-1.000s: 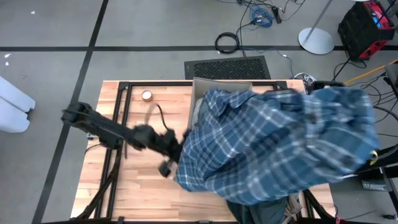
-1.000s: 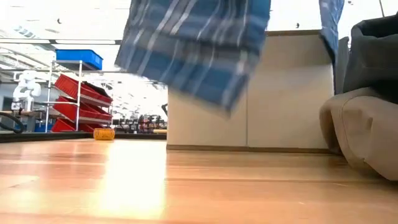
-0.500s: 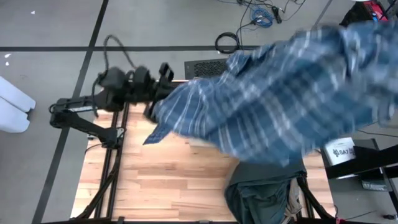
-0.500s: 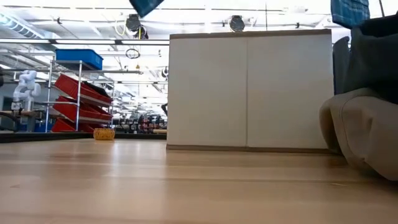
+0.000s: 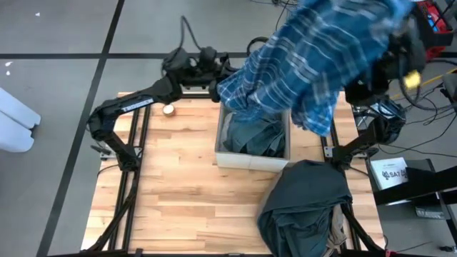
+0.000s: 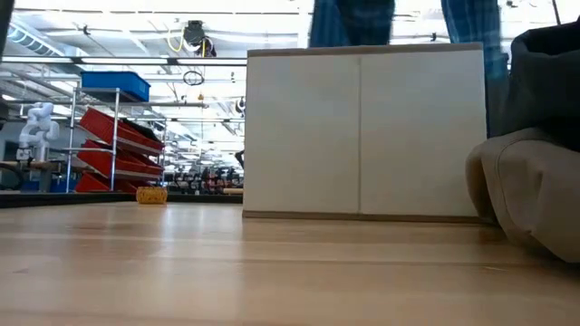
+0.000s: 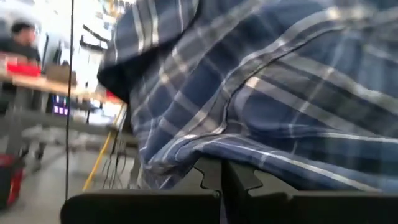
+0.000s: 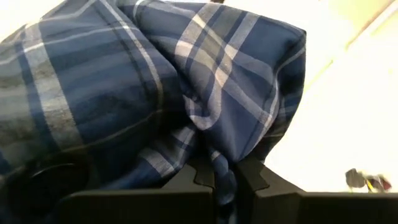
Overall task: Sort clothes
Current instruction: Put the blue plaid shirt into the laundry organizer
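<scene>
Overhead, left arm: stretched across the far edge of the light wooden slatted table, with the left gripper raised beyond the box's far left corner.
Left gripper state: fingers clamped together on an edge of the blue-and-white plaid shirt, as seen in the left wrist view.
Right arm: raised at the far right side of the table, largely in view to the right of the plaid cloth in the high view, with its gripper out of sight.
Right gripper state: fingers pinched together on a bunched fold of the same shirt.
Plaid shirt position: held in the air between both grippers, spread above the far side of the beige square fabric box; its lower edges are seen hanging behind the box's top in the low view.
Box contents: dark teal-green garments are seen inside.
Near right of table: a dark grey-green garment is heaped over a khaki tan garment, just beside the box.
Far left of table: a small yellow roll lies apart from the clothes.
</scene>
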Robot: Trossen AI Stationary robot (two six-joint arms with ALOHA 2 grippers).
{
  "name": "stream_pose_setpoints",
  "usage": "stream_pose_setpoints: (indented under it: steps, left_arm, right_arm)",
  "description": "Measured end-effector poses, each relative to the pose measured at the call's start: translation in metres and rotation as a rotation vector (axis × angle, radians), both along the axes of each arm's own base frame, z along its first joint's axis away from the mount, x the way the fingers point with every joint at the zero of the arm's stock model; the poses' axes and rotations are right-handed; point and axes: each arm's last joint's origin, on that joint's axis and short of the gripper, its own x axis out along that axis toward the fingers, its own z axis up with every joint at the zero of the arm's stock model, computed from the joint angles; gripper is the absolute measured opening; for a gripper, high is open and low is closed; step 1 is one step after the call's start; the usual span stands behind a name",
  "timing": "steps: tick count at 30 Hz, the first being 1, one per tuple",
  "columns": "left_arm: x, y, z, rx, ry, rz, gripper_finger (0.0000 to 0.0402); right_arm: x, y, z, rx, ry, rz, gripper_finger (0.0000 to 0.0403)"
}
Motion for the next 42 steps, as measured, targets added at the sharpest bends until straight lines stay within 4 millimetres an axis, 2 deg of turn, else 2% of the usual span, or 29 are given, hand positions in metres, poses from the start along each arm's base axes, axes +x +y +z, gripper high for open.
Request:
stream_pose_setpoints:
  steps: [3,7,10,14,17,24,27,33,42]
  left_arm:
    - [0.01,0.009,-0.018,-0.013,0.08,-0.032,0.0]
    - [0.024,0.0,-0.045,0.021,0.208,-0.076,0.0]
    - [0.028,-0.004,-0.065,0.042,0.318,-0.037,0.0]
    - [0.027,-0.003,-0.087,0.055,0.48,0.025,0.0]
    - [0.027,-0.006,-0.095,0.057,0.536,0.034,0.0]
    - [0.023,-0.009,-0.1,0.037,0.6,0.045,0.0]
    - [0.018,-0.014,-0.097,0.068,0.619,0.038,0.0]
    - [0.012,-0.031,-0.088,0.132,0.618,0.004,0.0]
    - [0.013,-0.052,-0.08,0.171,0.577,-0.038,0.0]
  right_arm:
    - [0.007,-0.018,-0.002,0.021,0.057,0.025,0.0005]
    - [0.011,-0.033,-0.005,-0.002,0.103,0.088,0.0005]
    - [0.018,-0.04,-0.008,-0.017,0.122,0.138,0.0005]
    - [0.039,-0.047,-0.017,0.003,0.163,0.151,0.0005]
    - [0.061,-0.055,-0.027,0.028,0.191,0.166,0.0005]
    - [0.117,-0.077,-0.058,0.117,0.147,0.351,0.0005]
    - [0.131,-0.081,-0.06,0.106,0.142,0.445,0.0005]
    - [0.139,-0.072,-0.046,-0.014,0.127,0.642,0.0005]
    - [0.129,-0.042,-0.037,-0.074,0.039,0.654,0.0005]
